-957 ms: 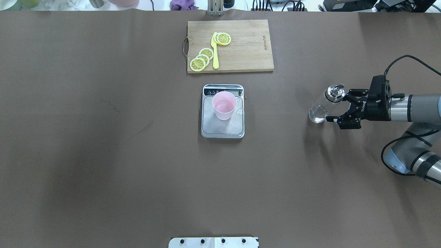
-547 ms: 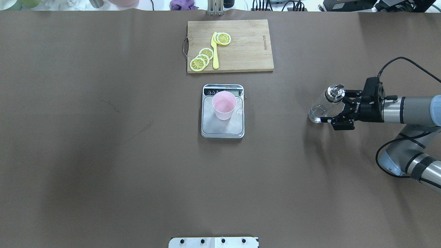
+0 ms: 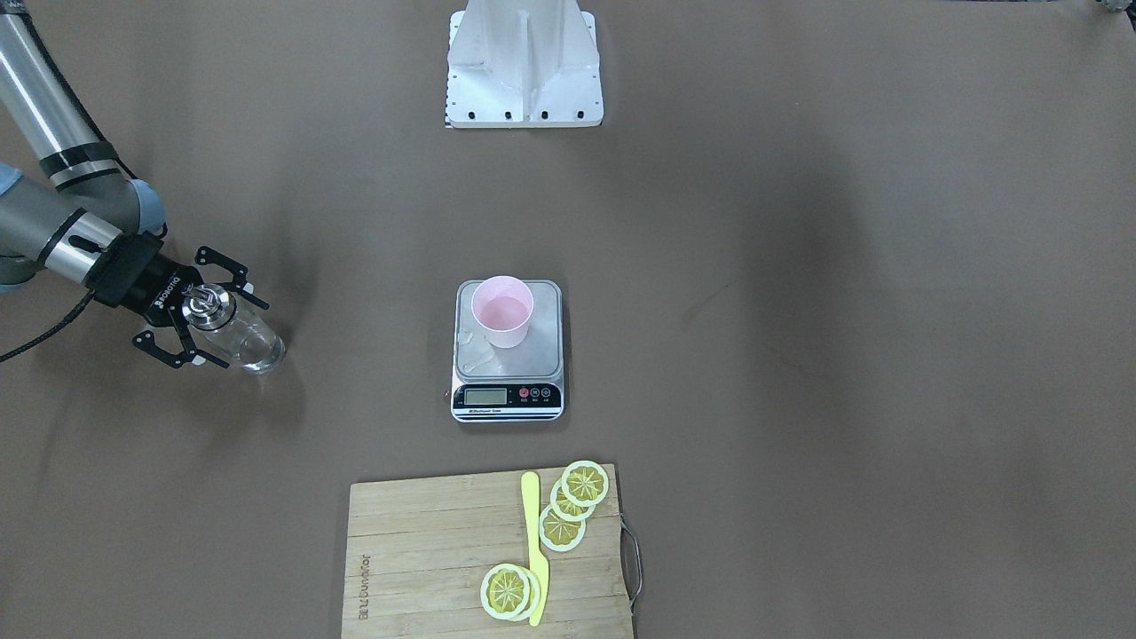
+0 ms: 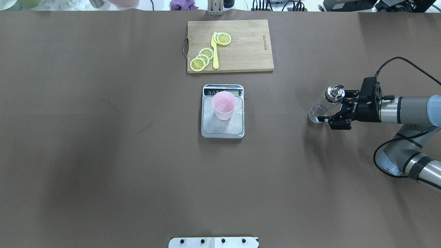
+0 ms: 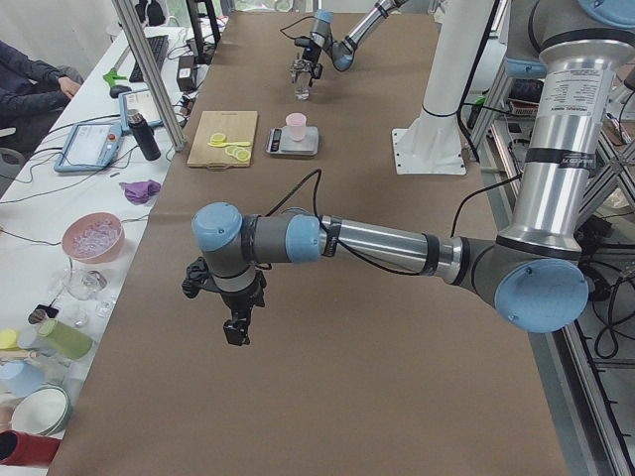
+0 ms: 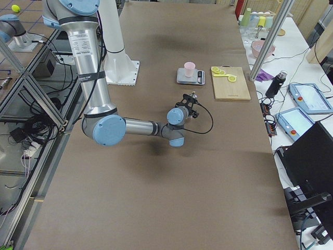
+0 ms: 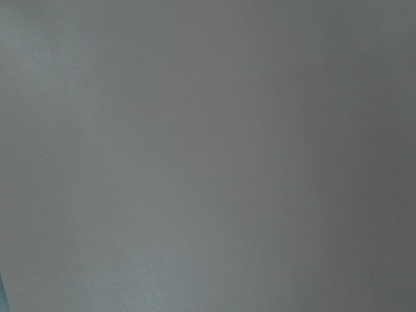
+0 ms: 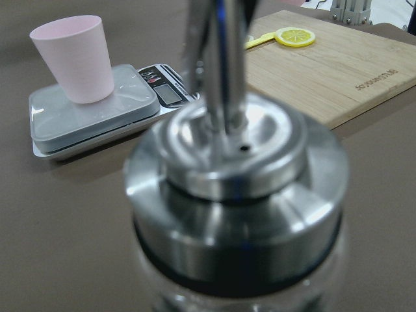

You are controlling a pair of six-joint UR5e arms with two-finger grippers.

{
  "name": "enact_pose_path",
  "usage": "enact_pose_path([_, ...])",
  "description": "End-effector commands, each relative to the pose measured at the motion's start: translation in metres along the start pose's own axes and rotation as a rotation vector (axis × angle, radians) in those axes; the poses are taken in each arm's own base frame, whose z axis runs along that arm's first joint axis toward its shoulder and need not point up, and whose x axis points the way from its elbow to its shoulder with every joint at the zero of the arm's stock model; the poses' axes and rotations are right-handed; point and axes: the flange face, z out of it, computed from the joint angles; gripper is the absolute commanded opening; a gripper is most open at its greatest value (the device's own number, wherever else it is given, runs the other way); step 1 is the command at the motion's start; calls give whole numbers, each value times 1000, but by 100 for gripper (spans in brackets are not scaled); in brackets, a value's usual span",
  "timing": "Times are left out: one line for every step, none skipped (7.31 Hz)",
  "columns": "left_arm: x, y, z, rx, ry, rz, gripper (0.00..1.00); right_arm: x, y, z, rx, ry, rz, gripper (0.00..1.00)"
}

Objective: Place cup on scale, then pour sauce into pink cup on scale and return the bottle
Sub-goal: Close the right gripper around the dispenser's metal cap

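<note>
Closest to me, the left end effector (image 5: pixel 236 332) hangs over bare surface (image 4: pixel 103 172), far from the work. From this end I cannot tell whether its fingers are parted.

Midway along, the cup (image 4: pixel 224 106) stands upright on the scale (image 4: pixel 222 131), toward the display end. It seems to hold a little liquid. Clear drops (image 4: pixel 240 111) lie on the steel just beside it. Just left of the scale is a board (image 4: pixel 248 48) with lemon slices (image 4: pixel 198 64) and a yellow knife (image 4: pixel 215 55).

Farthest off, the bottle (image 4: pixel 320 108) stands on the surface well apart from the scale, with sauce (image 4: pixel 316 114) low in it. The right end effector (image 3: pixel 226 324) has its fingers spread wide to either side of the bottle and has hold of nothing that I can see.

My worry is that straddle. If the arm shifts sideways rather than straight along its own line, a finger could clip the glass and tip it over. The spout on the cap (image 8: pixel 237 162) would then let sauce run out. If the fingers close instead, they sit high near the cap, and slick glass may slip or swing. The wet platform could also let the cup skate if it is nudged.
</note>
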Motion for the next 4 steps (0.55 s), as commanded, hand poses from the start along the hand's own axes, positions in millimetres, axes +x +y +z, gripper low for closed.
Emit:
enact_pose_path([0,0,0,0,0,-1,99,0,0,0,0,-2,1,45])
enact_pose_path([0,0,0,0,0,-1,99,0,-1,0,1,-2,0,27])
enact_pose_path([0,0,0,0,0,-1,99,-1,-1,0,1,-3,0,8])
enact_pose_path([0,0,0,0,0,-1,99,-2,-4,0,7,-6,-7,0])
